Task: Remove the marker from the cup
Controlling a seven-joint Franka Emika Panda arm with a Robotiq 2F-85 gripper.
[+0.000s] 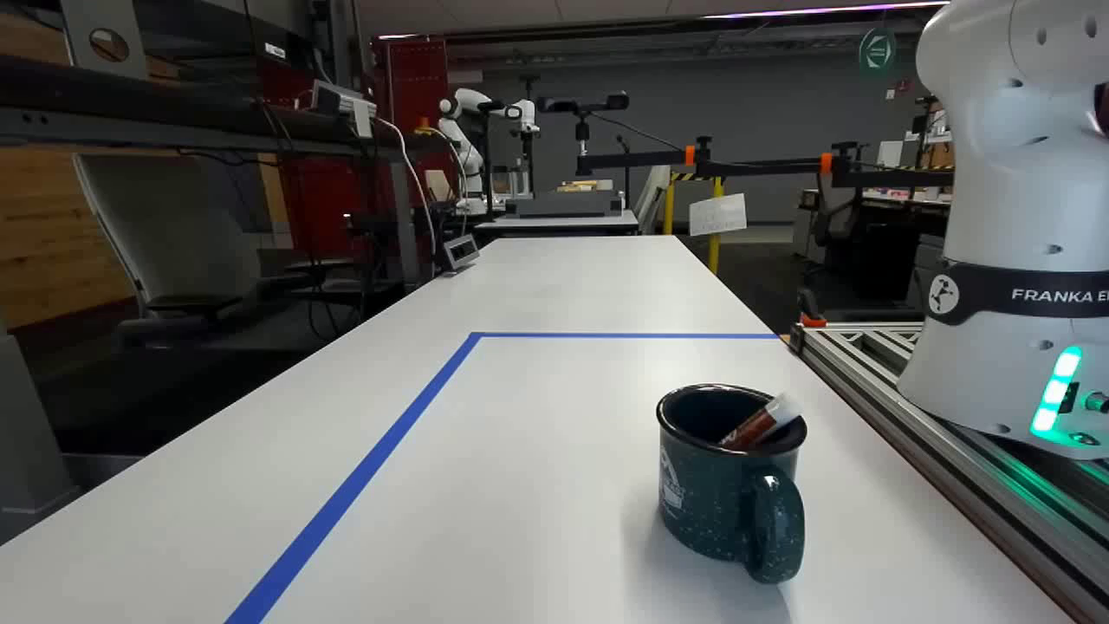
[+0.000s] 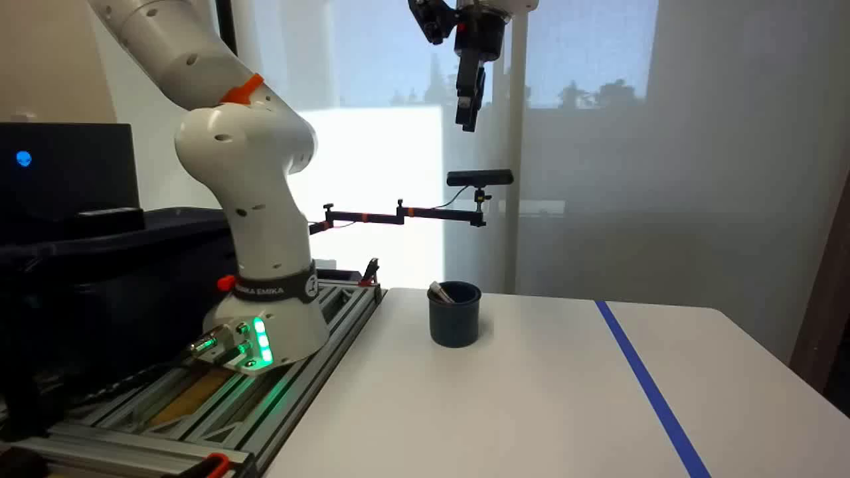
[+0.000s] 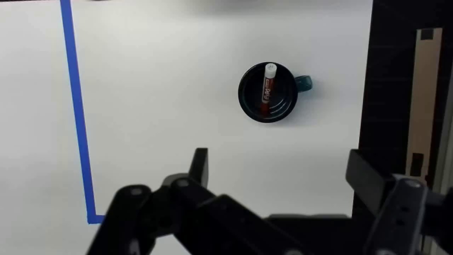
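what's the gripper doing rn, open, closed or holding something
Gripper: open, jaws wide apart, holding nothing; the marker is in the cup.

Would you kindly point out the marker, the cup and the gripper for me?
Marker point(image 3: 267, 88): wrist view, on its labelled barrel.
Cup point(image 1: 716, 494): in an exterior view, on its outer wall.
Gripper point(image 3: 277, 159): wrist view, midway between its open fingertips.

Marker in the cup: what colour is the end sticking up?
The raised end is white, clearest in the wrist view.

The white desk point(image 1: 554, 416) bears straight strips of blue tape point(image 1: 365, 472). The cup point(image 1: 712, 507) stands upright on it, off the tape.
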